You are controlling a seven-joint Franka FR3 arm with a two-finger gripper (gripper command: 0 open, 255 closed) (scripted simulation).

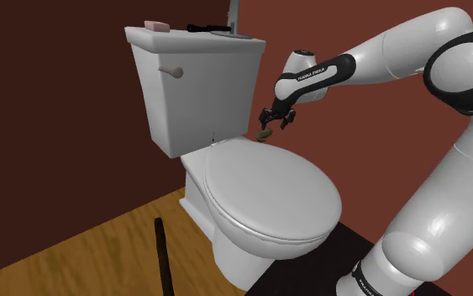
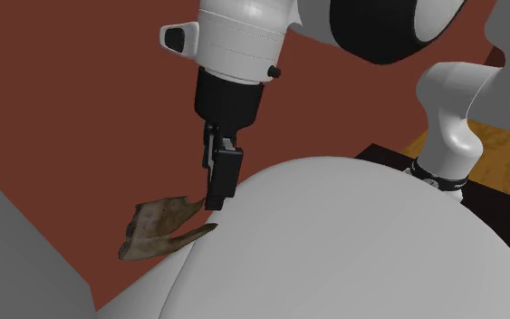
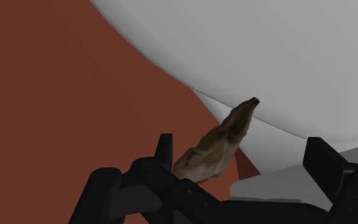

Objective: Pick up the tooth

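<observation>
Claw (image 3: 243, 151) is wide open, not gripping; brown tooth (image 3: 217, 145) sits between the fingers against one, at the toilet lid (image 1: 268, 187)'s back edge.

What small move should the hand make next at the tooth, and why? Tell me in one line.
Likely close the hand on the tooth. The wrist view shows the brown tooth between its open fingers, near one and clear of the other, at the rear edge of the white toilet lid, so nothing grips it yet.
</observation>
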